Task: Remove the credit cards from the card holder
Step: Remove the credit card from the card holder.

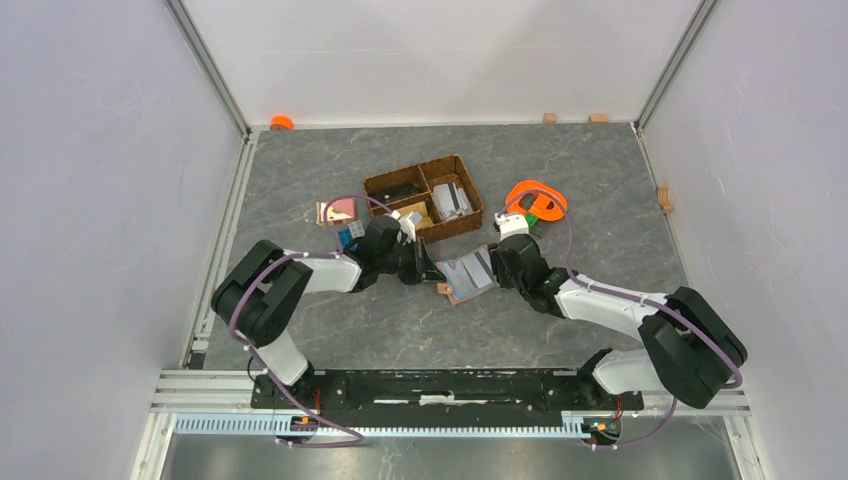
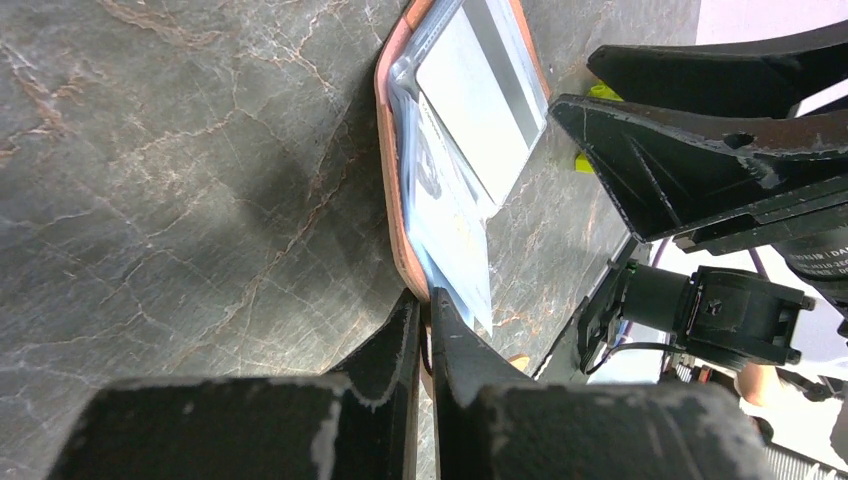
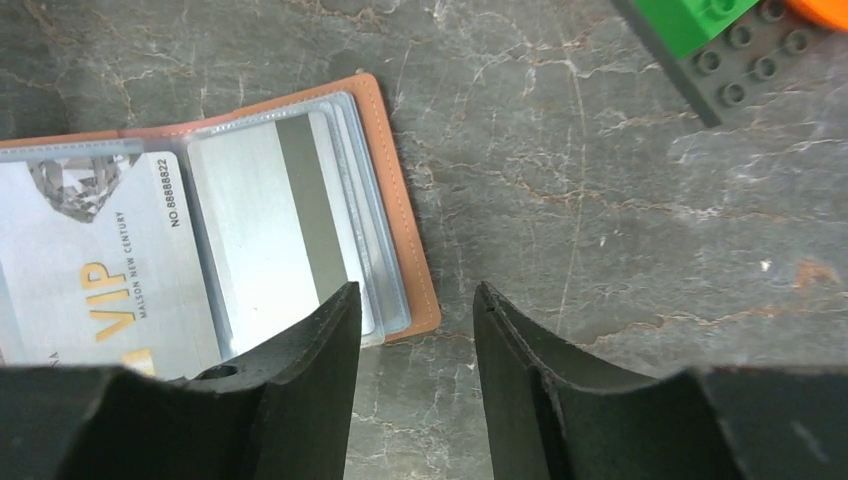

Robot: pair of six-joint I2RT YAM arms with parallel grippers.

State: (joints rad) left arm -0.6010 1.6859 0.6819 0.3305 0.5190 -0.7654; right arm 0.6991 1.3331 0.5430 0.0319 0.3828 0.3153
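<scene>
At the middle of the table [image 1: 600, 200], the card holder [image 1: 468, 272] lies open, its long axis running gripper to gripper and both ends partly hidden. The left gripper [image 2: 425, 305] pinches its edge. The right gripper [image 3: 415, 295] stands parted over one corner, masking the sleeved credit cards' [image 3: 265, 220] lower edge.

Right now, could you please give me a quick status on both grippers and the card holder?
Left gripper shut on card holder edge. Right gripper open, fingers either side of its corner. Credit cards in sleeves. Nothing blocking.
</scene>
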